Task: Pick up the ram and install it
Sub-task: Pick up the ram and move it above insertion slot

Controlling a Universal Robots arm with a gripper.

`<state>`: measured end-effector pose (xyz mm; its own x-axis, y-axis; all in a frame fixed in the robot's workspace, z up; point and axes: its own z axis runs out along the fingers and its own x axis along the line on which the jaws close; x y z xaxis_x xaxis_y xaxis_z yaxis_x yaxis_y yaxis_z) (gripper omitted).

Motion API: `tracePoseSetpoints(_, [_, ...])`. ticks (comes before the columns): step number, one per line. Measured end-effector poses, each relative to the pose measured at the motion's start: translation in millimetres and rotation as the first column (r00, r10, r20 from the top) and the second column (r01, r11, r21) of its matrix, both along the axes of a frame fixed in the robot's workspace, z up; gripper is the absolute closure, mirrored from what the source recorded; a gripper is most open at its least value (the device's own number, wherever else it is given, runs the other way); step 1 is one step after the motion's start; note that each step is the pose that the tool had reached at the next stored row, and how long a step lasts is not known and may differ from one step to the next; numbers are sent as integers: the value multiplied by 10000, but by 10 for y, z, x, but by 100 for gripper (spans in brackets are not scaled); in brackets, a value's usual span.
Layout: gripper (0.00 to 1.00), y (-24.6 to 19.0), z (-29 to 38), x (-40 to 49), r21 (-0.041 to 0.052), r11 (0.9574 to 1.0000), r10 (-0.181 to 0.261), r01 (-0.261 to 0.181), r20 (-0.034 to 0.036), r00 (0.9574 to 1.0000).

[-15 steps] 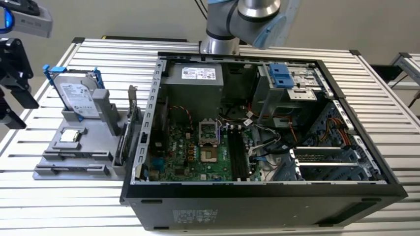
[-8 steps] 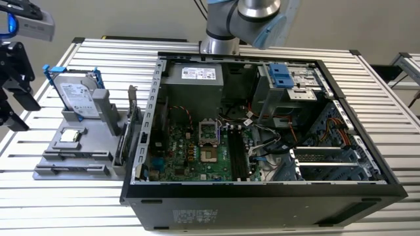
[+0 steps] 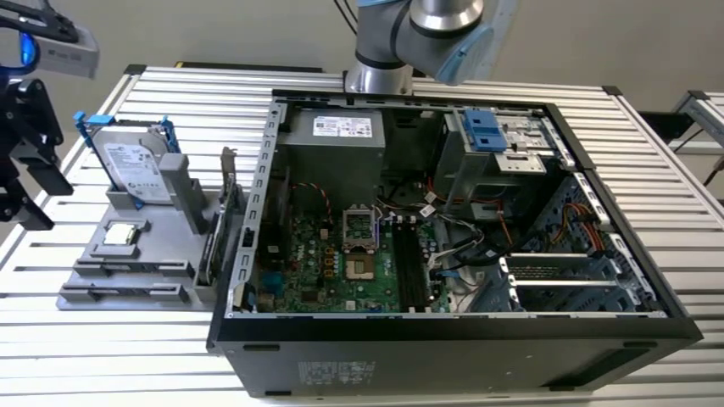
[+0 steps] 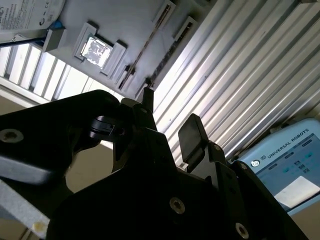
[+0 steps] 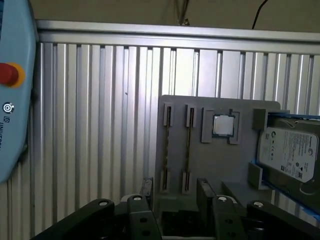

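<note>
The ram [image 5: 188, 150] stands on edge in a slot of the grey holder [image 5: 220, 165], seen from above as a thin dark line. It shows as a brownish line [image 4: 147, 39] in the second wrist view and as a low dark strip in the exterior view. My gripper [image 5: 176, 192] is open with nothing between its black fingers [image 5: 205, 190]. It hangs well above the holder, apart from the ram. In the exterior view the gripper [image 3: 36, 199] is at the far left, beyond the holder's left side. The second wrist view also shows the gripper [image 4: 170, 117] open.
An open computer case [image 3: 453, 335] lies on the slatted table [image 3: 114, 339], its motherboard [image 3: 328, 263] showing long dark memory slots [image 3: 409, 263]. The holder also carries a hard drive in a blue frame [image 3: 136, 161], a processor chip [image 5: 223, 125] and a bracketed card [image 3: 234, 191]. A teach pendant [image 5: 12, 100] lies nearby.
</note>
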<state>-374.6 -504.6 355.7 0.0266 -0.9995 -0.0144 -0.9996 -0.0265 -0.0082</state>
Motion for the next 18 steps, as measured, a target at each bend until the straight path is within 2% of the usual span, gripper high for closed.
tracePoseSetpoints(18, [0, 0, -166, 1, -2, 10000, 0, 0, -1, 10000])
